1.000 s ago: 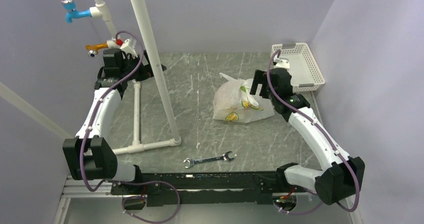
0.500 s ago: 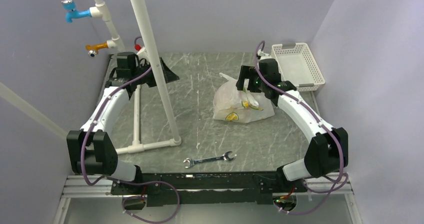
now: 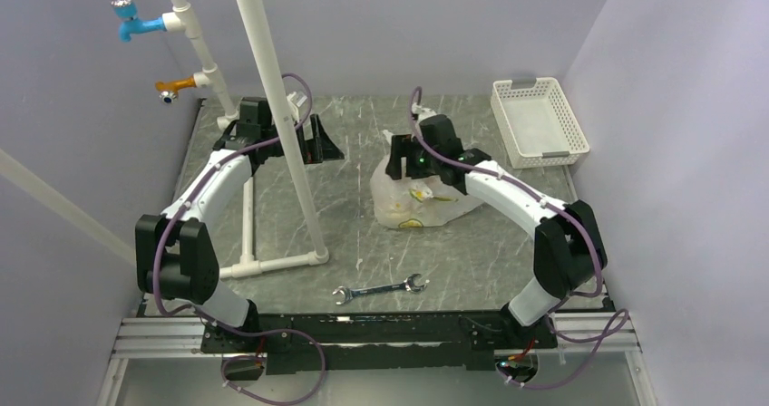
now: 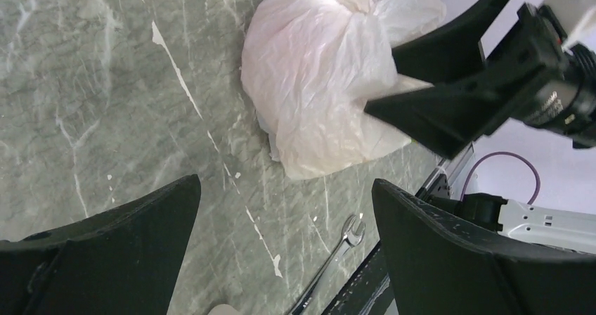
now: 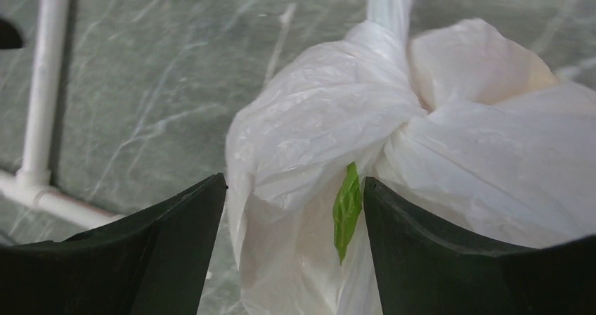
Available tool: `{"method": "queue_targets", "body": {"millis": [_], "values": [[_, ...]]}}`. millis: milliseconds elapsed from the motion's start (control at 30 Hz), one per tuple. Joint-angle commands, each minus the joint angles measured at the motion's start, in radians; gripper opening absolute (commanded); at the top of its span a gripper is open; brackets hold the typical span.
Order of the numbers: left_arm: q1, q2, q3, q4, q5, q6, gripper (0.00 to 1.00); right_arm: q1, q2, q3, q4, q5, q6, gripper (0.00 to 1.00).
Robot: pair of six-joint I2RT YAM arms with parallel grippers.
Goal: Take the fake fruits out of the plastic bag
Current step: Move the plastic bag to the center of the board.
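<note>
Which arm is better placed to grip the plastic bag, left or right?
Right: the right claw, open, brackets the bunched top of the plastic bag; the open left claw is apart from it.

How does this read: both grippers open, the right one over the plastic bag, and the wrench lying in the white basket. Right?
Not quite. The wrench is not in the white basket; the top external view shows it on the table near the front edge. The rest holds: left gripper and right gripper are open, the right one over the plastic bag.
</note>
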Motion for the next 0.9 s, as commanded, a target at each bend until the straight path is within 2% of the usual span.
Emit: {"method": "queue_targets", "body": {"millis": [0,100,300,433,500,733,867], "values": [[-0.001,-0.002,0.042,0.001,0.012,0.030,1.00,0.092,-0.033,-0.016,0.142,-0.034,0.020,0.74],[-0.009,0.003,0.042,0.001,0.021,0.035,0.99,0.137,-0.023,-0.015,0.180,-0.052,0.044,0.74],[-0.046,0.052,0.086,-0.059,0.032,0.091,0.85,0.191,0.017,0.012,0.247,-0.159,0.107,0.75],[-0.064,0.058,0.101,-0.093,-0.008,0.122,0.82,0.216,0.024,0.015,0.280,-0.208,0.135,0.76],[-0.075,0.058,0.112,-0.119,-0.042,0.143,0.83,0.216,0.019,0.013,0.272,-0.203,0.135,0.77],[-0.141,0.102,0.151,-0.171,-0.041,0.195,0.99,0.214,-0.067,0.005,0.174,-0.068,0.054,0.80],[-0.152,0.121,0.158,-0.175,-0.033,0.199,0.95,0.213,-0.082,-0.048,0.249,-0.169,0.087,0.74]]}}
